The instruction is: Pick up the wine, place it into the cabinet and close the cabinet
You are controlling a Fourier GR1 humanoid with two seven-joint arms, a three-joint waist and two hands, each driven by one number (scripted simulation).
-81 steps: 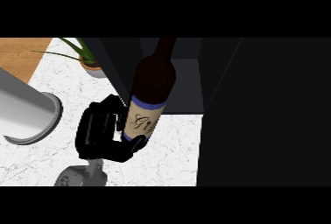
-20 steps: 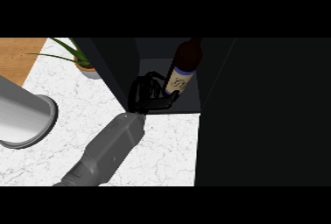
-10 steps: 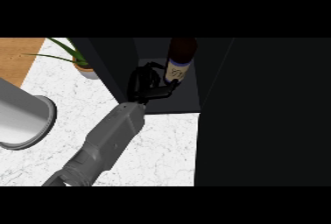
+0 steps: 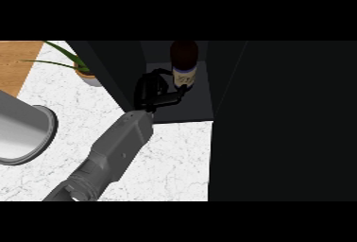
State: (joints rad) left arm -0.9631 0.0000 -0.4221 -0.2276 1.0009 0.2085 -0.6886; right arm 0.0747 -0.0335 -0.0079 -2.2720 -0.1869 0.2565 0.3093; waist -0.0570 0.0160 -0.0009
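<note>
The wine bottle (image 4: 185,64), dark with a pale label, is still held in my left hand, inside the open dark cabinet (image 4: 191,106). My left hand (image 4: 155,90) is at the bottle's lower left, inside the cabinet opening. Its fingers and thumb curl toward the label and touch the bottle's base. The grey forearm (image 4: 115,146) stretches up from the lower left across the white marble counter (image 4: 171,163). My right hand is out of sight.
A potted plant (image 4: 82,71) stands just left of the cabinet's side wall. A large grey metal cylinder (image 4: 21,132) lies at the left edge. A wide black panel (image 4: 293,118) fills the right side. Wood surface (image 4: 17,59) shows at top left.
The left hand has carried the bottle from over the counter up into the cabinet. Over the last second the bottle has gone deeper and is more upright.
</note>
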